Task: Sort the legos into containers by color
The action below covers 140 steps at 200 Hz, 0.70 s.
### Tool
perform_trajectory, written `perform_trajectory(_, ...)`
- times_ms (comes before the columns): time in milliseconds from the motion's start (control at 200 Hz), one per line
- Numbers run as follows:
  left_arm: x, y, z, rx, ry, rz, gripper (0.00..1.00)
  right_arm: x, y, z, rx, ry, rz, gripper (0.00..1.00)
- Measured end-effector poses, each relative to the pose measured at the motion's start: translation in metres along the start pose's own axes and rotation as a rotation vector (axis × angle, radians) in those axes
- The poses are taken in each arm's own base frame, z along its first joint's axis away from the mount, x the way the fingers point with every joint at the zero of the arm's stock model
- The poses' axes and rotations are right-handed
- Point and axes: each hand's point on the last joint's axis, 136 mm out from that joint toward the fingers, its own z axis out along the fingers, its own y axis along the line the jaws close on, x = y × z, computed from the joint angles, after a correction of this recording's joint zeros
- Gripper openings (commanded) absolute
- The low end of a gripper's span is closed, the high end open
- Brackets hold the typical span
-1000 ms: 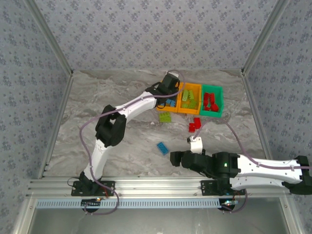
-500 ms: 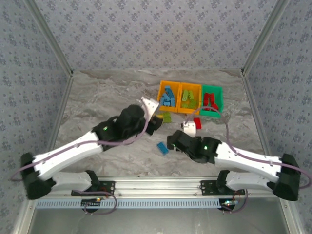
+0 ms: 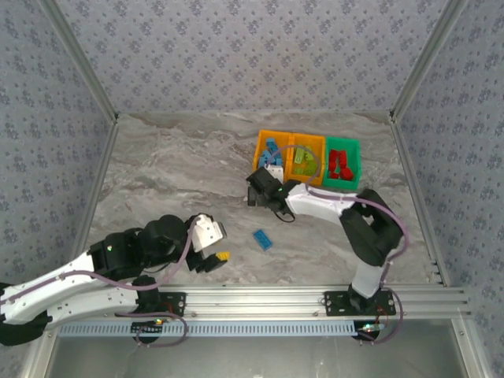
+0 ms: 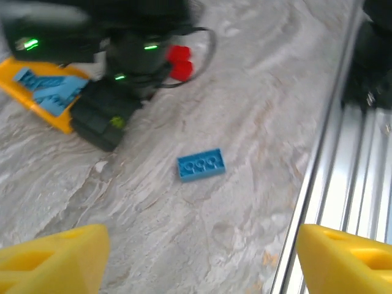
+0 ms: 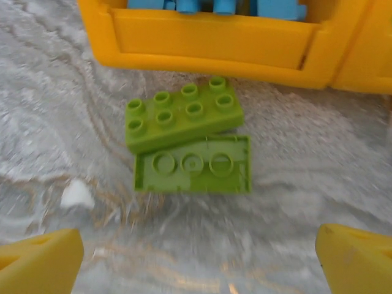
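**Both claws gape open over the marbled desk, with loose bricks lying outside the bins**

The desk has a matte grey-and-cream surface veined like marble. At its far right stand three glossy, thin-walled rectangular plastic tubs, touching side by side. The left orange bin holds light blue bricks, the middle orange bin holds lime ones, and the green bin holds red ones.

The right claw hangs just in front of the left orange bin. Its blunt yellow wedge-shaped fingertips are spread wide, with nothing between them. Below it lie two lime green bricks, touching along their long sides and just clear of the bin's smooth outer wall. The one nearer the bin shows eight round studs. The other is flipped over, showing a hollow underside with three ringed tubes.

The left claw hangs high near the front of the desk, also fully parted and empty. A single blue brick lies flat on the bare desk ahead of it, hollow underside up, well apart from the bins. Farther off, beside the right arm's black housing, is a red brick, too blurred to show its shape. A ribbed aluminium rail runs along the desk's near edge.
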Motion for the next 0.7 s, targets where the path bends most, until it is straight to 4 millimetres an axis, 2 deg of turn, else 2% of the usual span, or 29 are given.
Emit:
perform_trajectory(170, 0.019, -0.015, 0.004, 0.081, 0.041, 0.062, 0.94, -0.003, 0.005, 0.026, 0.032, 0.012, -0.017, 0.95)
perform_trajectory(310, 0.022, -0.023, 0.007, 0.125, 0.057, 0.082, 0.95, -0.004, 0.008, 0.037, 0.036, 0.013, -0.024, 0.85)
perform_trajectory(440, 0.026, -0.022, 0.013, 0.129, 0.084, 0.073, 0.96, -0.002, 0.003, 0.047, 0.051, 0.023, -0.011, 0.79)
perform_trajectory(575, 0.028, -0.02, 0.016, 0.125, 0.099, 0.063, 0.97, -0.004, 0.001, 0.049, 0.06, 0.018, -0.008, 0.62)
perform_trajectory(700, 0.028, -0.018, 0.016, 0.12, 0.097, 0.059, 0.97, -0.006, 0.002, 0.049, 0.054, 0.01, 0.0, 0.58)
